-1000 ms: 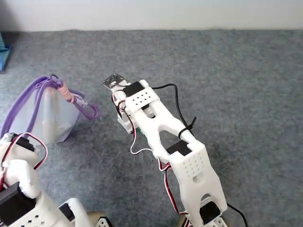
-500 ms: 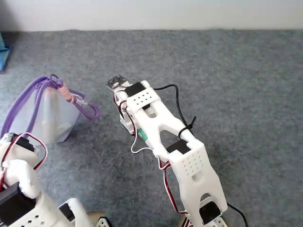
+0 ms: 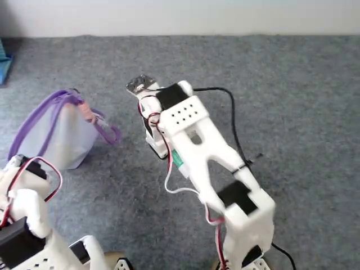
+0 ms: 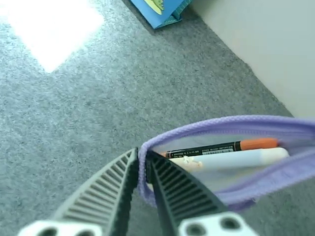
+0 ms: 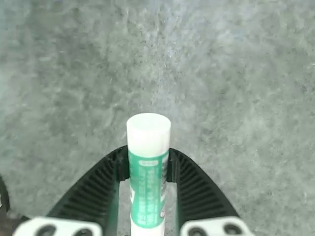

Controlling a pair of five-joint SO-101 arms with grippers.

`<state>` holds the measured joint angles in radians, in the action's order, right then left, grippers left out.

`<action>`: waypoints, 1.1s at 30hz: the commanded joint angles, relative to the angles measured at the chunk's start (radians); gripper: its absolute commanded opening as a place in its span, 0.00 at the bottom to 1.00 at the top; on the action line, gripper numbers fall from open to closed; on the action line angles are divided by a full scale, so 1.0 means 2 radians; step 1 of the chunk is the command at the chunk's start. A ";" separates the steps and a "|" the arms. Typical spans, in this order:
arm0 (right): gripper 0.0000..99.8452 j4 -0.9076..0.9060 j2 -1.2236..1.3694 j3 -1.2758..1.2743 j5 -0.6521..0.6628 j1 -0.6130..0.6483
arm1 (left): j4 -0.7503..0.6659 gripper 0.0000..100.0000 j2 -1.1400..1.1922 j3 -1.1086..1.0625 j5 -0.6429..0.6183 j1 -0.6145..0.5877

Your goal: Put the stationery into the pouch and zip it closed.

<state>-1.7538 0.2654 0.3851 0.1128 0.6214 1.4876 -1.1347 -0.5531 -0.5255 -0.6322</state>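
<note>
— What sits farthest left?
— A blue thing at the left edge of the tabletop, close to the far wall. Just in from it, in the left half and short of the far edge, stands the pouch. It is see-through, with a purple zip rim and a pink pull at its right end.
— Is it open?
— Yes, the left wrist view looks straight into its mouth. Inside lie a black pen with an orange end and, touching it, a white stick.
— And the claw there?
— The left claw is pinched together on the purple rim at one end of the mouth, with the fabric caught between its ribbed fingers.
— Moving right?
— The right arm reaches from the near edge over the middle of the tabletop, to the right of the pouch and apart from it.
— What does it hold?
— The right claw is clamped on a glue stick, green and white with a white cap. The capped end sticks out past the fingertips, and grey tabletop lies beneath it.
— So the glue stick is not in the pouch?
— No, it is in the claw, outside the pouch.
</note>
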 commanded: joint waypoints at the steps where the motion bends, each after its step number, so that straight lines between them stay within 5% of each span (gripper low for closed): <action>1: 0.01 -0.020 -0.112 -0.035 0.000 0.025 | -0.015 0.01 0.006 0.003 -0.002 0.021; 9: 0.01 0.006 -0.287 -0.104 -0.087 0.077 | -0.013 0.01 0.006 0.000 -0.002 0.023; 19: 0.01 0.319 -0.324 -0.107 -0.118 0.148 | -0.013 0.01 0.006 0.000 -0.002 0.024; 33: 0.01 0.632 -0.236 -0.104 -0.092 0.230 | -0.012 0.01 0.006 0.000 -0.002 0.021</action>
<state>-0.5953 -0.2117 0.1657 -0.1112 1.0756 1.4876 -1.1362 -0.5531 -0.5224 -0.5892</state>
